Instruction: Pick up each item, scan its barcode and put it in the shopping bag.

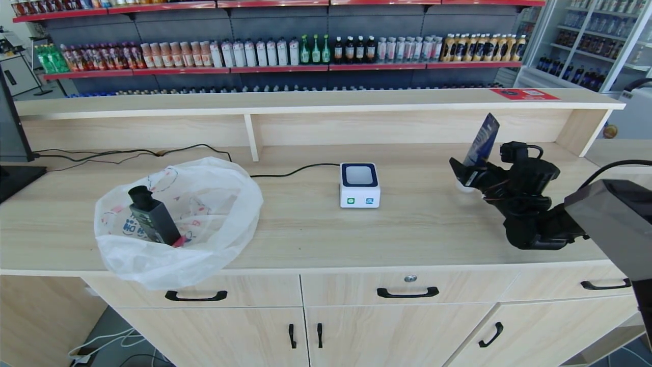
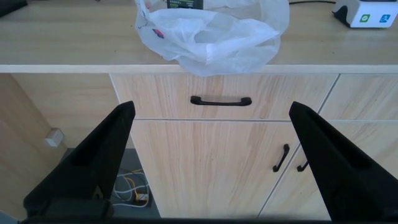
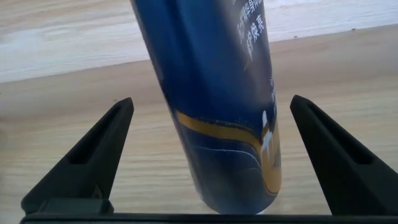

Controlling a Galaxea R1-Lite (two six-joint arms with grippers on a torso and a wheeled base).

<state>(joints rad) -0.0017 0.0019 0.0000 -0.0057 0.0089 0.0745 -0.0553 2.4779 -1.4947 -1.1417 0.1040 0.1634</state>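
A blue tube [image 1: 484, 138] stands upright on its white cap at the right of the counter. My right gripper [image 1: 464, 176] is open around its lower part; in the right wrist view the tube [image 3: 217, 106] fills the gap of the right gripper [image 3: 211, 102] with space on both sides. The white plastic shopping bag [image 1: 214, 204] lies open at the left with a dark bottle [image 1: 153, 218] leaning inside. A white barcode scanner [image 1: 359, 184] sits mid-counter. My left gripper [image 2: 211, 109] is held open in front of the counter's edge, facing the drawers, with the bag [image 2: 211, 37] at the top of its view.
The scanner's black cable [image 1: 295, 171] runs back left across the counter. A raised wooden shelf [image 1: 316, 104] borders the back. A dark monitor base [image 1: 15, 178] stands at far left. Drawer handle [image 2: 221, 101] and cupboard doors are in front of the left gripper.
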